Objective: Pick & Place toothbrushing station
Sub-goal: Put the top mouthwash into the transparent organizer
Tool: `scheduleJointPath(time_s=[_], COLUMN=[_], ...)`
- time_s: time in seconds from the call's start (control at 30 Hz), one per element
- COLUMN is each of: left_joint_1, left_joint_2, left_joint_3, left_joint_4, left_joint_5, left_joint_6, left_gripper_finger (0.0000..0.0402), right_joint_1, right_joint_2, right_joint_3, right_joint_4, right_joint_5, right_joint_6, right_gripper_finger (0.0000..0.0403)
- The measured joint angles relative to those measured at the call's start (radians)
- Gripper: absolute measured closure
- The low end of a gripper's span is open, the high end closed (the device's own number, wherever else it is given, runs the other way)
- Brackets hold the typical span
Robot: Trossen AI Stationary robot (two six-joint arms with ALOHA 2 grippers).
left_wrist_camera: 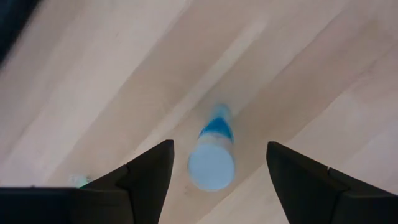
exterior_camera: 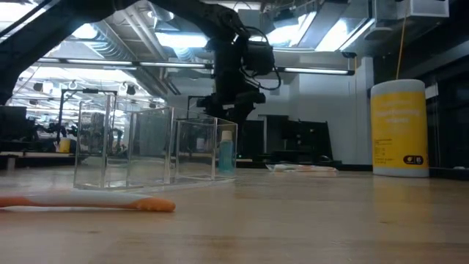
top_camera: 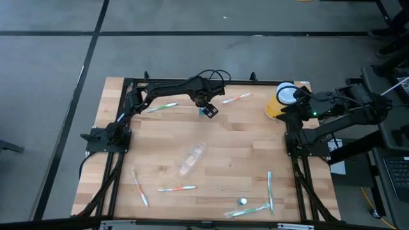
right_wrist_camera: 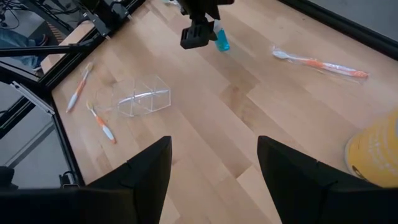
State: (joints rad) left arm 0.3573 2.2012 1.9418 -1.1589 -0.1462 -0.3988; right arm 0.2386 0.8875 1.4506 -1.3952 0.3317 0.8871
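High view:
Tabletop (top_camera: 217, 160): wooden, black frame round it.
Left hand (top_camera: 208, 109): far side of tabletop, over a small blue tube (top_camera: 203, 112).
Right hand (top_camera: 295, 97): parked at right edge, by yellow canister (top_camera: 279, 102).
Clear organizer (top_camera: 192, 159): mid tabletop, standing upright.
Toothbrushes: one near far edge at left (top_camera: 160, 107), one orange at far edge (top_camera: 237, 98), others along near side (top_camera: 177, 188), (top_camera: 139, 188), (top_camera: 270, 190), (top_camera: 246, 210).
Small round cap (top_camera: 243, 200): near edge, close to green brush.

Low view:
Left hand (exterior_camera: 233, 108): hangs just above blue tube (exterior_camera: 226, 152), which stands upright on tabletop.
Clear organizer (exterior_camera: 145, 145): left of tube, compartments see-through.
Orange toothbrush (exterior_camera: 88, 202): flat in foreground.
Yellow canister (exterior_camera: 399, 128): upright, far right.

Left wrist view:
Left hand (left_wrist_camera: 217, 165): fingers (left_wrist_camera: 151, 171) part open, closing; blue tube (left_wrist_camera: 212, 155) between them, touching neither, white end up.

Right wrist view:
Right hand (right_wrist_camera: 212, 163): fingers (right_wrist_camera: 149, 168) apart, grasping nothing.
Left hand (right_wrist_camera: 198, 34): well across tabletop, beside blue tube (right_wrist_camera: 221, 41).
Clear organizer (right_wrist_camera: 144, 99): off to the left.
Orange toothbrush (right_wrist_camera: 320, 64): apart from tube, near canister (right_wrist_camera: 373, 149).
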Motion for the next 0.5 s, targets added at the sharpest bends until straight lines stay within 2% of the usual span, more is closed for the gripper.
scheduleJointPath(time_s=[0.27, 0.5], left_joint_1=[-0.002, 0.001], left_joint_2=[0.009, 0.009], left_joint_3=[-0.002, -0.002], left_joint_4=[0.012, 0.005], left_joint_5=[0.011, 0.016], left_joint_6=[0.005, 0.019], left_gripper_finger=[0.0165, 0.021], right_joint_1=[0.0, 0.0], right_joint_2=[0.0, 0.0], right_joint_3=[0.0, 0.0], right_joint_4=[0.0, 0.0], right_joint_5=[0.0, 0.0], right_joint_6=[0.005, 0.006], right_gripper_finger=[0.0163, 0.0163])
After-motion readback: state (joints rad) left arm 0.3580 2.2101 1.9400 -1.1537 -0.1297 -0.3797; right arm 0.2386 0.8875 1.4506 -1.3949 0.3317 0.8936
